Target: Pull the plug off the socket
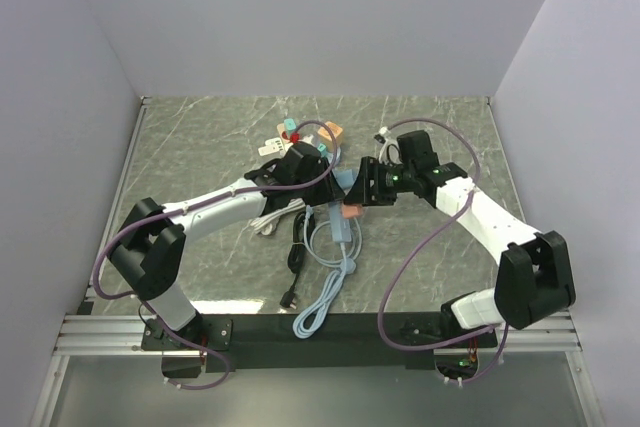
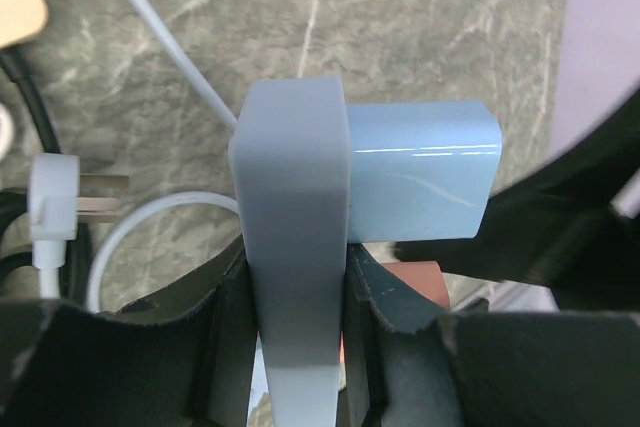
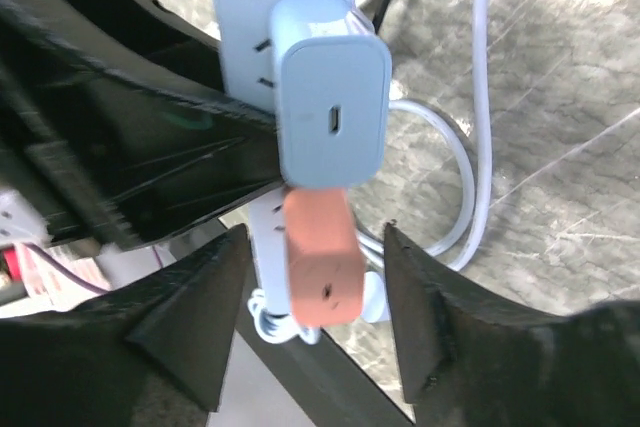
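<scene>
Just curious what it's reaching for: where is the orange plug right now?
The orange plug sits mid-frame in the right wrist view, on the power strip just below the light blue charger, between the open fingers of the right gripper.

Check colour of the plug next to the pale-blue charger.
Salmon-orange boxy plug; shows best in right wrist view.

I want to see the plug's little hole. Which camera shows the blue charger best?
The right wrist camera: the blue charger faces it, port showing, stuck in the power strip. The left wrist camera shows only its side. From the top it is just a small blue patch.
</scene>
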You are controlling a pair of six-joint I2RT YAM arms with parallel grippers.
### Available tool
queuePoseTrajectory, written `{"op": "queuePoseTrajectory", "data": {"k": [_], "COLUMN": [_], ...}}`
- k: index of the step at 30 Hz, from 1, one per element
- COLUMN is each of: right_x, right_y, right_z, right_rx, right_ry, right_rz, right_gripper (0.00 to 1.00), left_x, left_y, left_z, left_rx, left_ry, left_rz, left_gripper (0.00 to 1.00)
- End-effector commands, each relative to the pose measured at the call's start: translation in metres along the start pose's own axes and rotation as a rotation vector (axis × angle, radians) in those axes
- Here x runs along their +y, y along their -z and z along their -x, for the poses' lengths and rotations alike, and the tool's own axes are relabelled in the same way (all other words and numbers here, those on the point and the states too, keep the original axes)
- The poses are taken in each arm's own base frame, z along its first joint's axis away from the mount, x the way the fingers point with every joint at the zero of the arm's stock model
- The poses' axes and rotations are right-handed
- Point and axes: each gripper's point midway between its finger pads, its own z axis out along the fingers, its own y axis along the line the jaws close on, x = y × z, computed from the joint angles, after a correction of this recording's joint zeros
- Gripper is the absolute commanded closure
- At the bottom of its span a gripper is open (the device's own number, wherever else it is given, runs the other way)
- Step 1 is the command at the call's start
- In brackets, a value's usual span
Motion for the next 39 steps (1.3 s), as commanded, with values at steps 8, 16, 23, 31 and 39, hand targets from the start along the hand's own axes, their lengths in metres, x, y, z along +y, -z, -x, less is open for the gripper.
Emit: {"op": "queuePoseTrajectory", "data": {"k": [8, 16, 23, 31, 39], "right_x": [-0.003, -0.002, 0.003, -0.027, -0.125], "right_y": [-0.021, -0.004, 0.05, 0.052, 0.084], "right_z": [-0.02, -0.009, 0.022, 0.02, 0.054], "right_rx": [0.09, 0.035, -0.101, -0.082, -0.304], "right_ry": [0.087, 0.062, 0.053, -0.003, -0.276], "right_rz": [-0.007, -0.025, -0.018, -0.125, -0.584], "right_gripper": [0.52, 1.0, 1.0, 1.0, 1.0], "left_x": [-0.049, -0.02, 0.057, 0.071, 0.019], "left_y": [0.013, 0.009, -0.006, -0.014, 0.008], "left_z": [0.018, 0.007, -0.024, -0.032, -0.011], "left_rx": [0.004, 0.019, 0.055, 0.072, 0.046], "left_ry": [0.015, -0.028, -0.052, -0.041, -0.032], "left_rz": [-0.203, -0.127, 0.071, 0.097, -0.068], "left_gripper": [0.99, 0.99, 0.99, 0.99, 0.99]}}
